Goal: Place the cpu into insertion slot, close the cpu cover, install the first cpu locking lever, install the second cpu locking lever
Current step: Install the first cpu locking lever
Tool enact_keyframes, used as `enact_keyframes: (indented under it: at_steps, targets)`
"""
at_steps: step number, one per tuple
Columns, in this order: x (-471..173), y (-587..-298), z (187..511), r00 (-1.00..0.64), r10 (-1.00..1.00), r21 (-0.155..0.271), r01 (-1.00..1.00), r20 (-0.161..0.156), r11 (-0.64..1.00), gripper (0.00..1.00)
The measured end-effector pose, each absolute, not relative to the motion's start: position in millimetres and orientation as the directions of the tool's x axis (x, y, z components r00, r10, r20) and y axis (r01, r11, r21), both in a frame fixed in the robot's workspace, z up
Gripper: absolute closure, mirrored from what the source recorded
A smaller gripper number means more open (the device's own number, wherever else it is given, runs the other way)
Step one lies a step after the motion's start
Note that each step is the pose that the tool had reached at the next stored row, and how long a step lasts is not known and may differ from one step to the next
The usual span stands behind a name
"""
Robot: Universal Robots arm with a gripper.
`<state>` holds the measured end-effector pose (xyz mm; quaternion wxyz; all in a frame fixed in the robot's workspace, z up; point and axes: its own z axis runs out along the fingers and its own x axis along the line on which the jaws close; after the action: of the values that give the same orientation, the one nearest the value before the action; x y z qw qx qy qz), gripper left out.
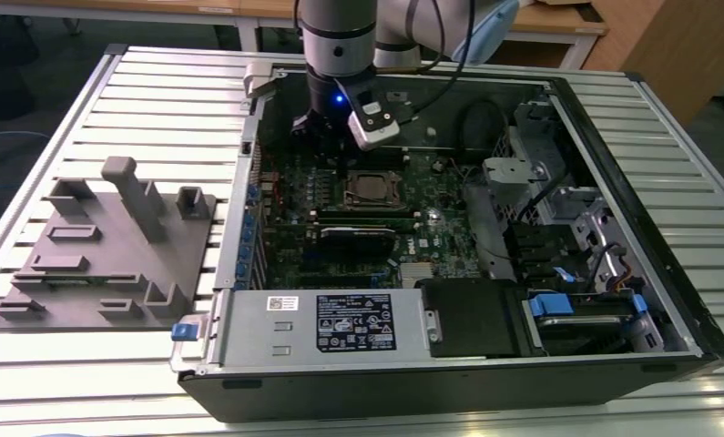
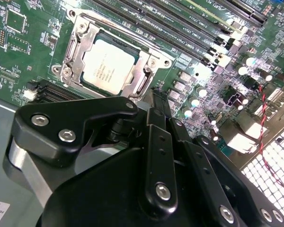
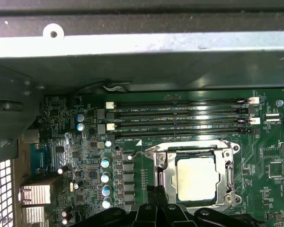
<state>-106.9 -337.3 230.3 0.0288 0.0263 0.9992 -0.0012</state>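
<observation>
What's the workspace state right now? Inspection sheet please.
Surface: slatted metal table, with an open PC case lying on it.
Job's things: cpu seated on the green board; cover lying flat around it.
Clutter: grey fixture on the table, at the exterior view's left of the case.
End effector: low inside the case at the cover's edge; contact cannot be told.
Cables: red wire near the case's grille; black cable looping off the arm.
Surroundings: wooden desks behind the table.
</observation>
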Motion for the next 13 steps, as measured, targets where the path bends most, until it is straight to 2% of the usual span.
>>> enact_keyframes:
  at_steps: [13]
  targets:
    - [-112.0, -337.2, 230.5, -0.997, 0.053, -0.001, 0.053, -0.058, 0.999, 0.89]
